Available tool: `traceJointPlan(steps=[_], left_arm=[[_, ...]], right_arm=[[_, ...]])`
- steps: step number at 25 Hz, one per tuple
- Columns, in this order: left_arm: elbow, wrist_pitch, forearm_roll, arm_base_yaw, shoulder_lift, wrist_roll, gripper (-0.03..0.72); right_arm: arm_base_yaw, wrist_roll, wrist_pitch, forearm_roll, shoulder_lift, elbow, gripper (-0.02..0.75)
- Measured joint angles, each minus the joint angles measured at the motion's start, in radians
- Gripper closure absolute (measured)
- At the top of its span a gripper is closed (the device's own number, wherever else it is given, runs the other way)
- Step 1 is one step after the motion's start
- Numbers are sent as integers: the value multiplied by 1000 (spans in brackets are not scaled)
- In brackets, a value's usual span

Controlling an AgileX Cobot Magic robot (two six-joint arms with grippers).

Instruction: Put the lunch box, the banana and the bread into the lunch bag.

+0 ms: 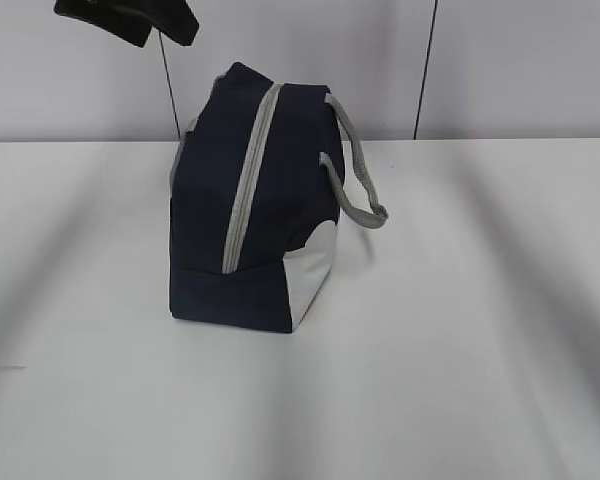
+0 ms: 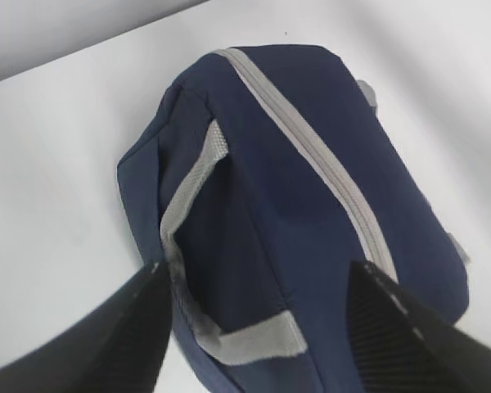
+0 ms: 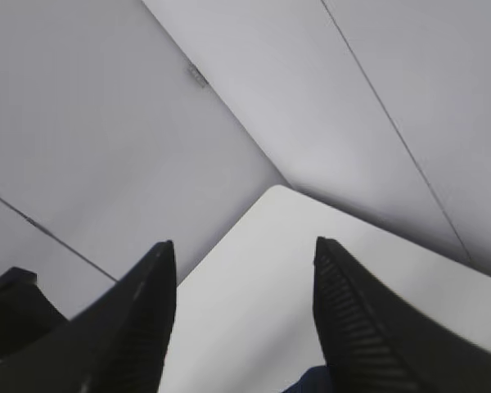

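the lunch bag (image 1: 250, 215) stands zipped on the table (image 1: 480, 350). above the bag, the left gripper (image 2: 258, 323) gapes wide and the right gripper (image 3: 245, 319) is part open, both holding nothing.

Left gripper (image 2: 258, 327) raised, fingers (image 2: 123, 344) spread wide, empty; right gripper (image 3: 244, 319) aloft, fingers parted, empty

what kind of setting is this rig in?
Probably a lab or test cell, not a home: a bare white table, plain panelled grey wall behind, and a single zipped lunch bag staged on it.
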Motion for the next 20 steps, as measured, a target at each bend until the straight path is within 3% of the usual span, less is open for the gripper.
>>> traceJointPlan(steps=[7, 11, 20], left_arm=[[-4, 105, 157, 0, -60, -156, 223], [29, 112, 183, 0, -113, -180, 239], [321, 113, 189, 0, -330, -184, 245]], right_arm=[[2, 103, -129, 0, 8, 0, 311], [2, 138, -168, 0, -5, 38, 311], [2, 106, -170, 0, -216, 323, 312]])
